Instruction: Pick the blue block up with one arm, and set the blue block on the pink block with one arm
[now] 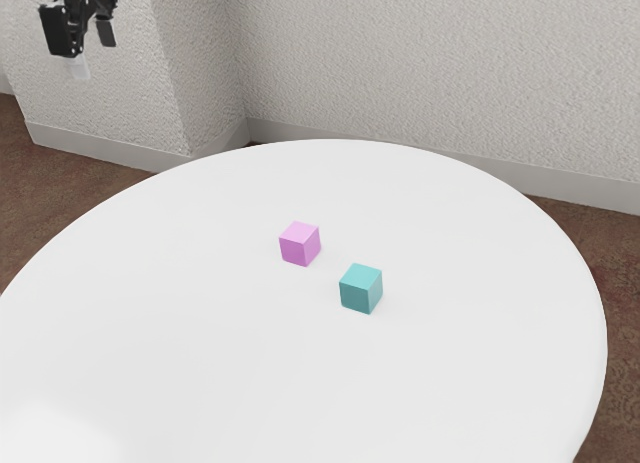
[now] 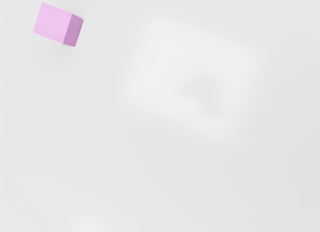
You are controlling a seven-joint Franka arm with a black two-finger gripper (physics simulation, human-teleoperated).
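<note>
Gripper (image 1: pixel 80 31) hangs far above table (image 1: pixel 200 363); open/shut: can't tell. Should centre over blue block (image 1: pixel 361 288), square to faces, w/o nudging pink block (image 1: pixel 300 243).

Exterior view. Both blocks rest on the table (image 1: pixel 200 333), near its middle, close together but apart. The farther block (image 1: pixel 299 243) lies at ten o'clock from the nearer block (image 1: pixel 361 288). The gripper (image 1: pixel 88 51) hangs above the table's ten-o'clock edge, well apart from both.

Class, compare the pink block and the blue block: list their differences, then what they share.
Colour: the pink block is lilac, the blue block teal. Place: the pink block sits nearer the wall, the blue block nearer the front edge of the table. Both are cubes, lying flat, apart.
</note>
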